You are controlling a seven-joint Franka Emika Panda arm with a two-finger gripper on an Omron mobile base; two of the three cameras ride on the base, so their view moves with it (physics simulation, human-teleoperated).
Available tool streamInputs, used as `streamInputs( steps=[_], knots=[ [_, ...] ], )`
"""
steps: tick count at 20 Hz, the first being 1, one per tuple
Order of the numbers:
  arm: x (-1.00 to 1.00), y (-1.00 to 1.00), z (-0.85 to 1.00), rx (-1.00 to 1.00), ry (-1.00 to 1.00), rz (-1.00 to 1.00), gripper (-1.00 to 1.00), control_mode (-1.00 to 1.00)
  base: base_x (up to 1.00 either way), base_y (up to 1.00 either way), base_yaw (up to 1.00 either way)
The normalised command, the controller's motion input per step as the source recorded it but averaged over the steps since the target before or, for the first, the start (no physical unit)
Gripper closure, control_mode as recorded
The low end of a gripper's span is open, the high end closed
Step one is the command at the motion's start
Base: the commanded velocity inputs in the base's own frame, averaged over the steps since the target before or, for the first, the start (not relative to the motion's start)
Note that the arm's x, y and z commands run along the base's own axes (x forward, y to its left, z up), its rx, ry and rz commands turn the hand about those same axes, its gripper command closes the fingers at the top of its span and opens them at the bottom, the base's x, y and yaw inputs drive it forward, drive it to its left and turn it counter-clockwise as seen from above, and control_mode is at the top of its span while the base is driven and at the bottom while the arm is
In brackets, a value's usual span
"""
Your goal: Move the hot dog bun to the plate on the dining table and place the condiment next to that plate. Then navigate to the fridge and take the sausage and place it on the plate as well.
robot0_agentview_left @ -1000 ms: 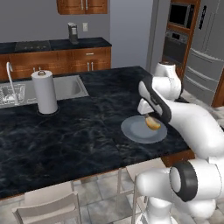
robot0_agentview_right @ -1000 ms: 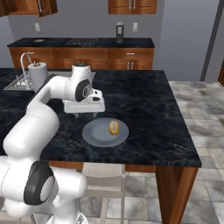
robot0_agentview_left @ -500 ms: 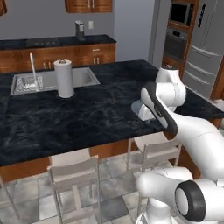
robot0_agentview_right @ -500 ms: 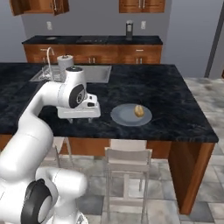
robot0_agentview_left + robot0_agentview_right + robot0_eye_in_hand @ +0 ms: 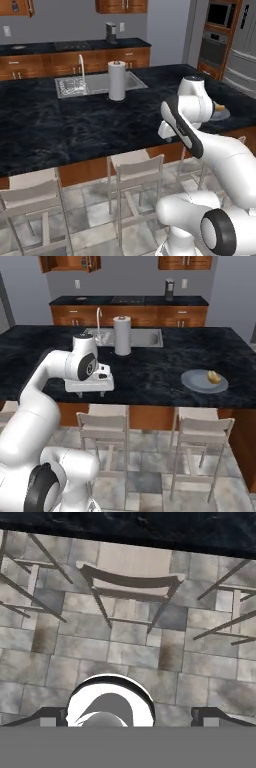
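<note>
One step looks done: the hot dog bun (image 5: 214, 376) lies on the plate (image 5: 195, 381) at the right of the dining table (image 5: 150, 368). The gripper (image 5: 128, 717), spread wide and empty, is held over the stools (image 5: 131, 577); these could be clipped if it is swung low.

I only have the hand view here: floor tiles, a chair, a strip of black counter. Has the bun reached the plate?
Observer: Yes. In the right base view the hot dog bun lies on the plate, toward its right side.
Operator: Where is the tool relative to it?
Observer: The tool hangs at the near edge of the dining table, well left of the plate, open and holding nothing.
Operator: Is the fridge in sight?
Observer: The left base view has the fridge at its far right, beyond the table.
</note>
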Motion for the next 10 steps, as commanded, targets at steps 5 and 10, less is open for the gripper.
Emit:
streamInputs(
  steps=[5, 10],
  knots=[
    [0.00, 0.00, 0.00, 0.00, 0.00, 0.00, -1.00, 1.00, -0.11, 1.00, 0.00],
    [0.00, 0.00, 0.00, 0.00, 0.00, 0.00, -1.00, 1.00, -0.09, 1.00, 0.00]
  ],
)
